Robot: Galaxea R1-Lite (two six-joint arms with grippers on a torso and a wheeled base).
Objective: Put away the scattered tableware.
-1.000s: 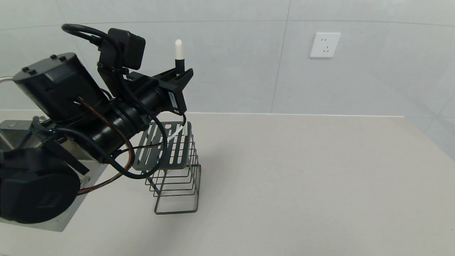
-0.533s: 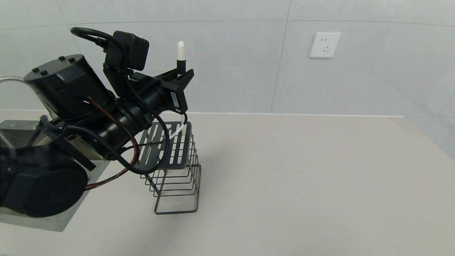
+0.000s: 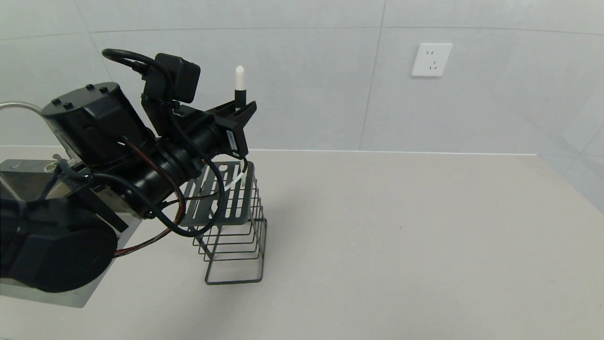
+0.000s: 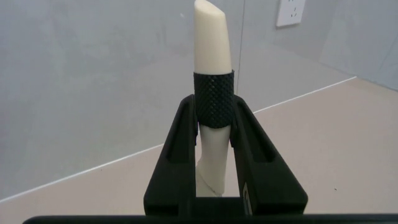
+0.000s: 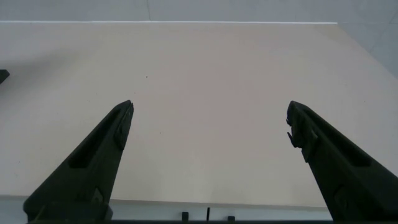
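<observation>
Beige countertop (image 3: 401,236), running back to a pale tiled wall (image 3: 306,85). Steel sink (image 3: 14,166) set into the counter at the robot's far left. Dark wire rack (image 3: 236,219) with a slotted top plate, standing on the counter just beside the sink's right edge. Left gripper (image 3: 240,111), raised above the rack's far end, fingers closed on a white-handled utensil (image 3: 239,75); the grip falls on the black knurled band around the handle. The utensil stands upright, its white tip pointing up above the fingers and a white length hanging below them toward the rack's top plate; whether that lower end touches the plate cannot be told. Right gripper (image 5: 210,109), fingers spread wide with nothing between them, held over bare counter well apart from the rack. White wall socket (image 3: 431,59), on the wall to the right of the left arm.
</observation>
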